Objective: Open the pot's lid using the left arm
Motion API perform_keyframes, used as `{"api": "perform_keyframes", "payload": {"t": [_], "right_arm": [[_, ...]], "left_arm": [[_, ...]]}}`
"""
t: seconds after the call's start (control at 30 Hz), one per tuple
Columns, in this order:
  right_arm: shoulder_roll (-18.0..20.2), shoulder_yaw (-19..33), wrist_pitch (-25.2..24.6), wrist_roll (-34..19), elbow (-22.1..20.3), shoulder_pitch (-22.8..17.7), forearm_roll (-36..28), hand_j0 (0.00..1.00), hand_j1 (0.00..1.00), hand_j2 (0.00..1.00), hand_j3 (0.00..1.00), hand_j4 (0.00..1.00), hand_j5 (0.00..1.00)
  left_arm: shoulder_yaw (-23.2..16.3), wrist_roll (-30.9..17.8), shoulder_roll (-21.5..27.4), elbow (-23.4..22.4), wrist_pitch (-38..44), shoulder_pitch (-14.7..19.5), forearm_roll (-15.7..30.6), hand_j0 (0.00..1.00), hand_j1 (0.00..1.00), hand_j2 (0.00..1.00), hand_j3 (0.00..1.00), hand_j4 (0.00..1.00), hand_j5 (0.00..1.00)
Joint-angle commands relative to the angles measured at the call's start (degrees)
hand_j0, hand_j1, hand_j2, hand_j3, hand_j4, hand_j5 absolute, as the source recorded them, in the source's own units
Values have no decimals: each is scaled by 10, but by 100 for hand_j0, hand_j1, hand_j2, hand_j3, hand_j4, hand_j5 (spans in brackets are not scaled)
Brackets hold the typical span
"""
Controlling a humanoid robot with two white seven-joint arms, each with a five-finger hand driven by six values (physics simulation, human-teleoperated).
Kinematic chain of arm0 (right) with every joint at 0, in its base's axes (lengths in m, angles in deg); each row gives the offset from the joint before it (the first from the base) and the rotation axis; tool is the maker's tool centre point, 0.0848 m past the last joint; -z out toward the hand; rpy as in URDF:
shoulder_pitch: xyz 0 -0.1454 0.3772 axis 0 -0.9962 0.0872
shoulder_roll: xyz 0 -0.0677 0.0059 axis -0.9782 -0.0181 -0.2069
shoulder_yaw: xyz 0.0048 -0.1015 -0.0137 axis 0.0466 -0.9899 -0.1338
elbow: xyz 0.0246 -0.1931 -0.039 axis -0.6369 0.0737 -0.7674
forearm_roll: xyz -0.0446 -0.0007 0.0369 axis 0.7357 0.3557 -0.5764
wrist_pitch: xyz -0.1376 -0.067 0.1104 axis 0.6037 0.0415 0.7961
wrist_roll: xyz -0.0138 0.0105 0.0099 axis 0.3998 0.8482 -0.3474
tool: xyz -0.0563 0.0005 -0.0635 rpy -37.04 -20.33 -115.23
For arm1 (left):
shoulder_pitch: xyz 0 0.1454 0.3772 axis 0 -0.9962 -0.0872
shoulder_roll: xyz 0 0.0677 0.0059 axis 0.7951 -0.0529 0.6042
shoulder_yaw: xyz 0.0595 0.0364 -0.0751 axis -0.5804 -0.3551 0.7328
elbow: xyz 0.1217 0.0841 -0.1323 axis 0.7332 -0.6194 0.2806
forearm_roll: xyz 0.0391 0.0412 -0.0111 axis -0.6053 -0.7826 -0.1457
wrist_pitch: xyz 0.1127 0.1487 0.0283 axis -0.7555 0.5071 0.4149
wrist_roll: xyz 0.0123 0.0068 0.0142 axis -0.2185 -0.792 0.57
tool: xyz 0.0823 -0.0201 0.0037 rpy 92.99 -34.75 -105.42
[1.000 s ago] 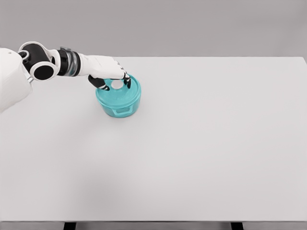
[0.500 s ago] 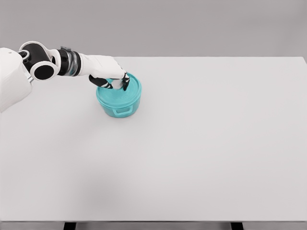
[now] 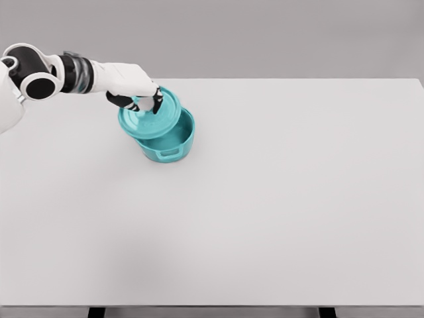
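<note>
While the white left hand (image 3: 136,93) grips the knob of the round teal lid (image 3: 150,113) with curled fingers, this lid hangs just under the palm, lifted and tilted. The round teal pot (image 3: 171,141) stands open on the white table (image 3: 278,199), below and a little right of the hand.

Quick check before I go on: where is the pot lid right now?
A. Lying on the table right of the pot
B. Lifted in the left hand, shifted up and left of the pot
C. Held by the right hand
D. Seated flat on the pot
B: the left hand grips the teal lid by its top, raised and offset so the pot shows its open interior.
</note>
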Motion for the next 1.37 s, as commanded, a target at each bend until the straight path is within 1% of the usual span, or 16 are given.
{"api": "perform_keyframes", "payload": {"t": [0.0, 0.13, 0.23, 0.4, 0.53, 0.63, 0.67, 0.7, 0.77, 0.97, 1.07, 1.1, 1.13, 1.17, 1.2, 1.33], "right_arm": [[0, 0, 0, 0, 0, 0, 0, 100, 100, 100, 100, 100, 100], [0, 0, 0, 0, 0, 0, 0, 100, 100, 100, 100, 100, 100], [0, 0, 0, 0, 0, 0, 0, 100, 100, 100, 100, 100, 100], [0, 0, 0, 0, 0, 0, 0, 100, 100, 100, 100, 100, 100], [0, 0, 0, 0, 0, 0, 0, 100, 100, 100, 100, 100, 100], [0, 0, 0, 0, 0, 0, 0, 100, 100, 100, 100, 100, 100], [0, 0, 0, 0, 0, 0, 0, 100, 100, 100, 100, 100, 100], [0, 0, 0, 0, 0, 0, 0, 100, 100, 100, 100, 100, 100], [0, 0, 0, 0, 0, 0, 0, 100, 100, 100, 100, 100, 100], [0, 0, 0, 0, 0, 0, 0, 100, 100, 100, 100, 100, 100], [0, 0, 0, 0, 0, 0, 0, 100, 100, 100, 100, 100, 100], [0, 0, 0, 0, 0, 0, 0, 100, 100, 100, 100, 100, 100], [0, 0, 0, 0, 0, 0, 0, 100, 100, 100, 100, 100, 100], [0, 0, 0, 0, 1, 0, 0, 100, 100, 100, 100, 100, 100], [0, 0, 0, 0, 0, 0, 0, 100, 100, 100, 100, 100, 100], [0, 0, 0, 0, 1, 0, 0, 100, 100, 100, 100, 100, 100]], "left_arm": [[0, 0, 22, 0, 1, 0, -10, 49, 49, 49, 49, 49, 49], [0, 0, 47, -2, 1, -1, -34, 49, 49, 49, 49, 49, 49], [-1, 0, 67, -17, 1, -3, -55, 49, 49, 49, 49, 49, 49], [-1, 0, 73, -76, 2, -6, -107, 49, 49, 49, 49, 49, 49], [-1, 0, 73, -83, 0, -15, -111, 51, 51, 51, 51, 51, 51], [-1, 0, 73, -83, 0, -21, -110, 54, 54, 54, 54, 54, 54], [0, 0, 72, -83, 1, -21, -109, 63, 63, 63, 63, 63, 63], [0, 0, 72, -84, 3, -21, -106, 77, 77, 77, 77, 77, 77], [0, 0, 72, -84, 3, -21, -105, 99, 99, 99, 99, 99, 99], [0, 0, 73, -90, 4, -21, -104, 100, 100, 100, 100, 100, 100], [0, 0, 75, -96, 0, -18, -97, 100, 100, 100, 100, 100, 100], [1, 0, 89, -116, 0, -20, -79, 100, 100, 100, 100, 100, 100], [4, 0, 91, -143, 2, -20, -53, 100, 100, 100, 100, 100, 100], [7, 0, 91, -188, 2, -20, -1, 100, 100, 100, 100, 100, 100], [8, 0, 91, -215, 0, -21, 20, 100, 100, 100, 100, 100, 100], [8, 0, 88, -220, 0, -21, 22, 100, 100, 100, 100, 100, 100]]}}
